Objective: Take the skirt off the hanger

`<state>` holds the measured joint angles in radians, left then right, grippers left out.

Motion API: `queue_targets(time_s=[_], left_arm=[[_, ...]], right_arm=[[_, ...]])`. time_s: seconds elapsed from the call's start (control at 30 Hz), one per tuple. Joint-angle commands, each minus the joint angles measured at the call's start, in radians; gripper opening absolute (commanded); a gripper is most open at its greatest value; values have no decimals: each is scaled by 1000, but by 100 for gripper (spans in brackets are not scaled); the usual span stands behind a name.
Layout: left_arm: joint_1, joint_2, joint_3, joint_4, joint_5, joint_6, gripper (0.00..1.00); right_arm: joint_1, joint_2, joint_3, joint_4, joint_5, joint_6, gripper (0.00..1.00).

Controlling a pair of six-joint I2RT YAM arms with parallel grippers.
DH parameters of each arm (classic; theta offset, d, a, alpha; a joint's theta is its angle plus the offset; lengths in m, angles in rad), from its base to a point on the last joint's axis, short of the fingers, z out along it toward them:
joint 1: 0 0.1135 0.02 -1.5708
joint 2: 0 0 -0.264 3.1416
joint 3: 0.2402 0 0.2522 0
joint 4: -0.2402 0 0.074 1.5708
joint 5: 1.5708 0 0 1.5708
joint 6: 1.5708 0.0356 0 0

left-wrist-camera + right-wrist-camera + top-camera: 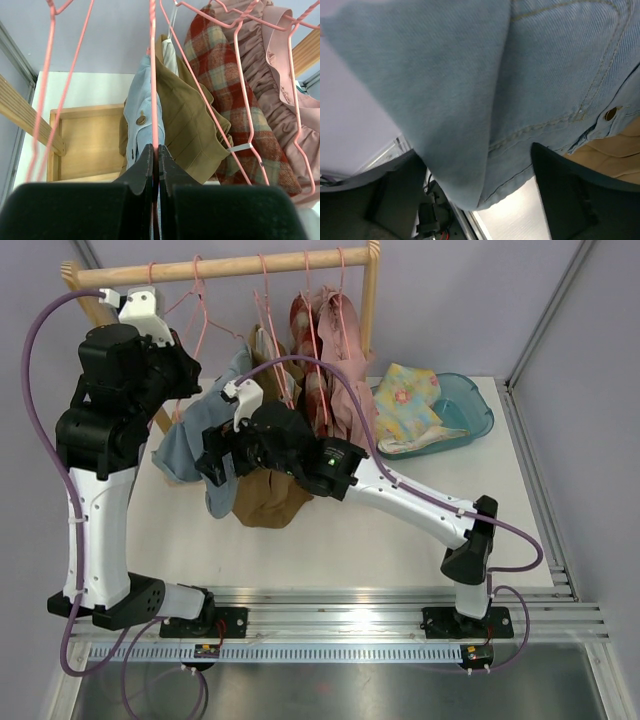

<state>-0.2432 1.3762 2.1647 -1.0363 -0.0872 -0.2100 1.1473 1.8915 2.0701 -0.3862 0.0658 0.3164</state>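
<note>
One denim skirt (142, 105) hangs at the rack's (230, 268) left, beside a tan garment (187, 125). The left gripper (156, 148) clamps the pink hanger (153, 75), and the right gripper (480, 187) gapes wide around the skirt's hem.

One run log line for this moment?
left jaws: shut on pink hanger | right jaws: open at denim skirt | skirt: on hanger

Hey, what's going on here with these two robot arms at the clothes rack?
The left gripper is pinched shut on the wire of a pink hanger that seems to carry the denim skirt. The right gripper is open, the skirt's hem draped between its fingers, unclamped. The skirt is not yet off the hanger.
</note>
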Motion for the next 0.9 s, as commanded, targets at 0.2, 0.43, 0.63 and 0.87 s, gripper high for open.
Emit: queue_targets(time_s=[0.2, 0.43, 0.63, 0.87], left_arm=[[-4, -57, -2, 225, -12, -25, 0], [-4, -25, 21, 410, -100, 58, 0], [-4, 29, 63, 453, -155, 106, 0], [-4, -38, 78, 409, -172, 135, 0]], right_arm=[[5, 1, -64, 156, 140, -33, 0], [29, -89, -134, 184, 164, -80, 0], [84, -244, -277, 205, 221, -95, 0], [187, -514, -652, 230, 362, -48, 0]])
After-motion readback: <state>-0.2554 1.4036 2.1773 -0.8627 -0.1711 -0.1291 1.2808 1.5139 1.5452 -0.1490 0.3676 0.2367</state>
